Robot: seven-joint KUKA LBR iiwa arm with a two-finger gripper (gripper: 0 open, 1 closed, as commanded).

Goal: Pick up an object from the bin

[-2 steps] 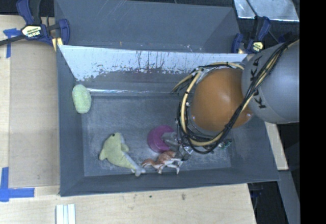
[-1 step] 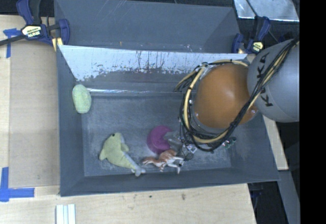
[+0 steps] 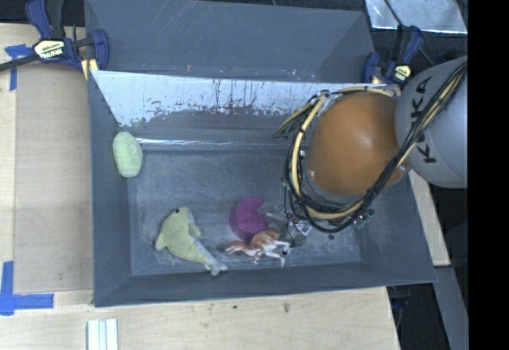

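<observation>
My gripper (image 3: pixel 291 231) reaches down at the front right of the bin, mostly hidden under the arm's orange cover. Right beside its tip lie a small orange and white toy animal (image 3: pixel 256 246) and, touching that, a purple round object (image 3: pixel 249 215). Farther left on the bin floor rests a pale green plush toy (image 3: pixel 183 236).
A light green egg-shaped object (image 3: pixel 127 153) lies by the bin's left wall. The arm with its orange cover and cables fills the right side of the bin.
</observation>
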